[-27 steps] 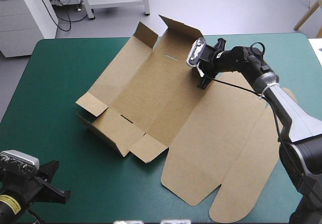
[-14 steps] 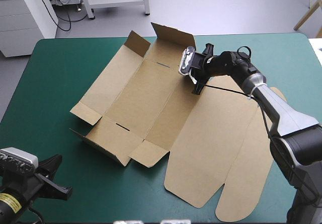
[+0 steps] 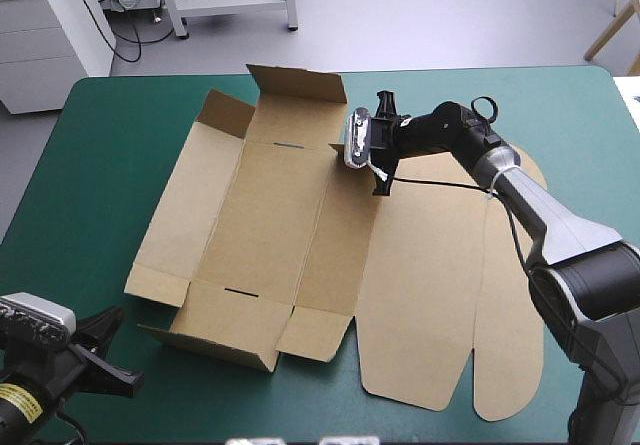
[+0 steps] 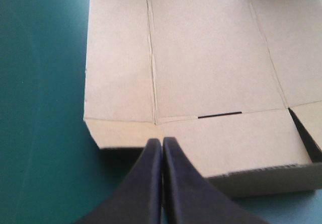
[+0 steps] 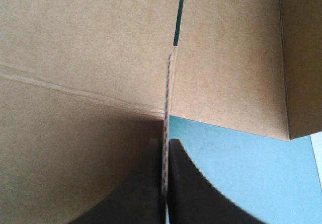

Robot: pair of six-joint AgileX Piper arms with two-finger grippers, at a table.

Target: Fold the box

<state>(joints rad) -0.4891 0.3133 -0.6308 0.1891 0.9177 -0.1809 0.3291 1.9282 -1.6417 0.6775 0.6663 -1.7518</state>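
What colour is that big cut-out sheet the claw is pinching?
The box is plain brown all over; the high view shows it best.

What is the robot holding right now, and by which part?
The right gripper is shut on the box, pinching a raised flap edge near its far end. The left gripper holds nothing.

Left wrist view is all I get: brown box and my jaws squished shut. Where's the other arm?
Observer: At the far end of the box. The right gripper has its jaws shut on a thin edge of the board.
Operator: Is there more box I can't see?
Observer: Yes. A big lid with two rounded ends lies flat on the teal-green cover, toward the table's right edge.
Operator: Is anything standing up back there?
Observer: Three far flaps are raised at the box's far end.
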